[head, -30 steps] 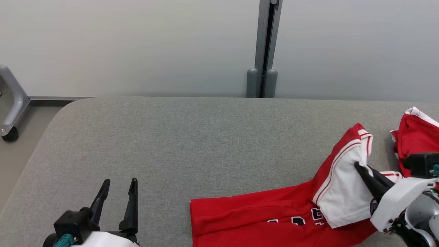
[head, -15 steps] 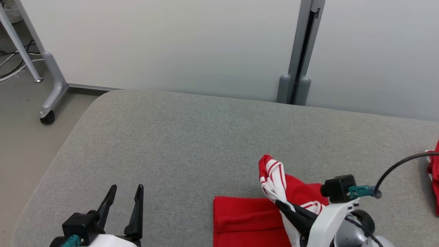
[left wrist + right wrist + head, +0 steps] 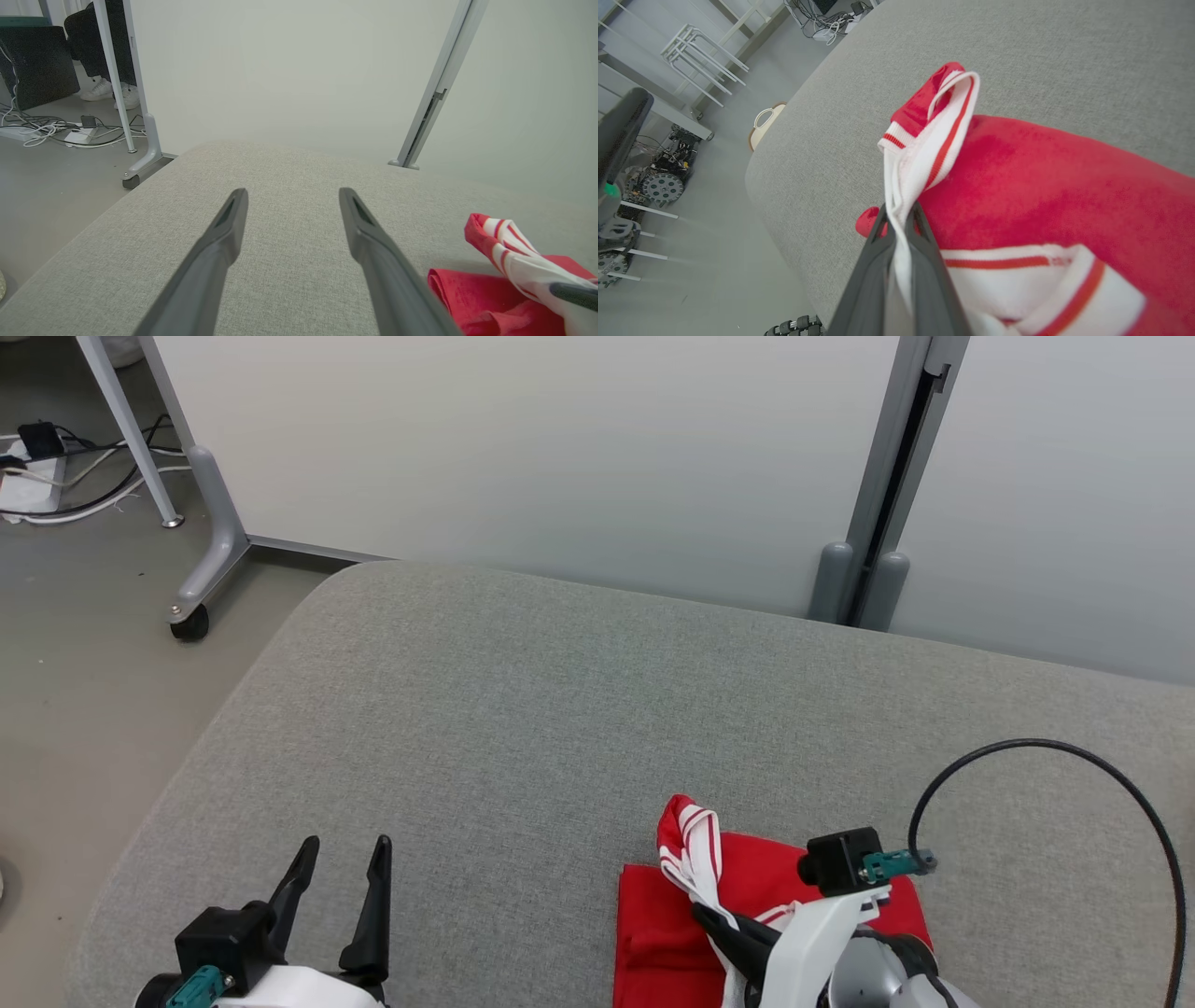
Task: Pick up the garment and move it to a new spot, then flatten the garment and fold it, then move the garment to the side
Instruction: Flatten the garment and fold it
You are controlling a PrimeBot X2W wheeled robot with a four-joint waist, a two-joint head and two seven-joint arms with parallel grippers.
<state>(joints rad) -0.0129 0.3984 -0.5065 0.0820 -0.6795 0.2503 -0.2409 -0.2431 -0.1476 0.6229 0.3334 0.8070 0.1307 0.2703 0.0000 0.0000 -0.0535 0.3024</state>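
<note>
**Garment pinched in the right jaws, well off the left ones**

Spreads a grey pad [image 3: 523, 709] ahead of and below both pairs of jaws. Shows the red garment [image 3: 667, 933] bunched on that pad directly under the right gripper [image 3: 711, 919], long axis impossible to tell. Has those jaws clamped together on a white, red-striped band, its cuff poking past the tips. Holds the left gripper [image 3: 344, 847] spread wide and empty, garment well off to its right. Probably calls for the right arm alone to carry.
</note>
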